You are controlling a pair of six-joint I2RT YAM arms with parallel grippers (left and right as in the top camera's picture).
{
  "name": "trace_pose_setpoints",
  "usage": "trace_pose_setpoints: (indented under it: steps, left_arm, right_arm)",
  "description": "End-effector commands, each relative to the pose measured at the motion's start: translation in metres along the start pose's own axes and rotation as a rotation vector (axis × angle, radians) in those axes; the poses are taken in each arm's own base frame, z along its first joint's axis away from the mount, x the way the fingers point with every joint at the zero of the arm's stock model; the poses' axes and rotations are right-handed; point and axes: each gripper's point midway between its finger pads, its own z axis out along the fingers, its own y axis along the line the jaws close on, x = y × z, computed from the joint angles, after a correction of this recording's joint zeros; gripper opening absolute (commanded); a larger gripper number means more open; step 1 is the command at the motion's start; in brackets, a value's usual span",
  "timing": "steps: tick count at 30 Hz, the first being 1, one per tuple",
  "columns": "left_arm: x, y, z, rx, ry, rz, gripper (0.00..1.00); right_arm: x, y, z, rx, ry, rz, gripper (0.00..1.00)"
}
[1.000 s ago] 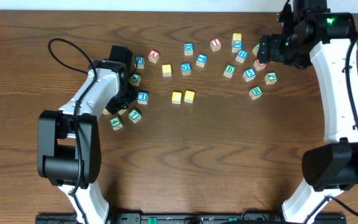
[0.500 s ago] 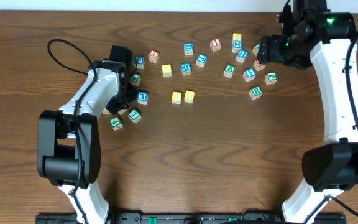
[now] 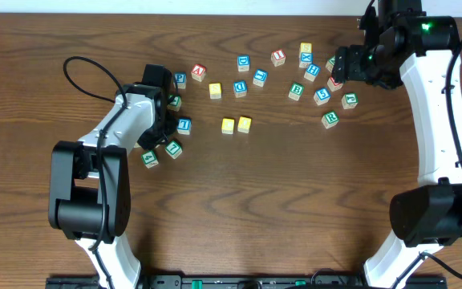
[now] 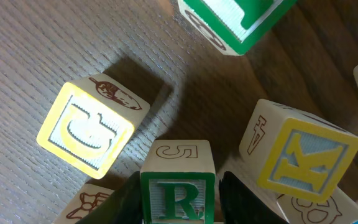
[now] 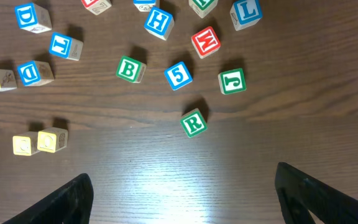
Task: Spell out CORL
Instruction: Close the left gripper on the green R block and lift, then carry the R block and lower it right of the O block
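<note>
A dark brown wood-grain table (image 3: 255,201) is filling nearly all of the overhead view, with a thin pale wall strip (image 3: 215,4) running along its 12 o'clock edge. The 2 white-and-black arms are reaching in from 6 o'clock, the left arm (image 3: 123,120) bending toward 10 o'clock and the right arm (image 3: 427,120) stretching to 1 o'clock. A black cable (image 3: 79,64) is looping over the wood beside the left arm. The right gripper (image 5: 182,171) is hanging with its fingers spread wide and nothing between them. The left gripper (image 4: 179,186) is closing around an R cube (image 4: 178,198), green on white, with a yellow K cube (image 4: 306,158) sitting at 2 o'clock of it. Near the table's centre a yellow cube (image 3: 228,125) and its yellow twin (image 3: 245,124) are lying side by side. The other R cube (image 3: 330,119) is resting well apart at their 3 o'clock. The blue L cube (image 5: 246,12) is showing at 1 o'clock in the right wrist view.
</note>
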Motion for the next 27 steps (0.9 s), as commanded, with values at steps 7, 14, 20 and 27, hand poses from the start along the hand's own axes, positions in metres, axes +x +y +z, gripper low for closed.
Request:
trace_pose_setpoints:
  steps: [7,14,20,27]
  left_arm:
    - [0.000,0.004,0.004,-0.016,0.003,-0.011,0.29]
    - [-0.005,0.001,-0.014,0.020,-0.026,0.013,0.27]
    - [-0.013,-0.003,-0.042,0.078,-0.078,0.043,0.25]
    - [-0.019,-0.012,-0.085,0.176,-0.152,0.065,0.25]
  right_arm:
    - [0.000,0.001,0.001,0.000,0.002,0.008,0.89]
    - [0.000,0.001,0.001,0.000,0.002,0.008,0.89]
    - [0.000,0.001,0.001,0.000,0.002,0.008,0.89]
    - [0.000,0.001,0.001,0.000,0.001,0.008,0.89]
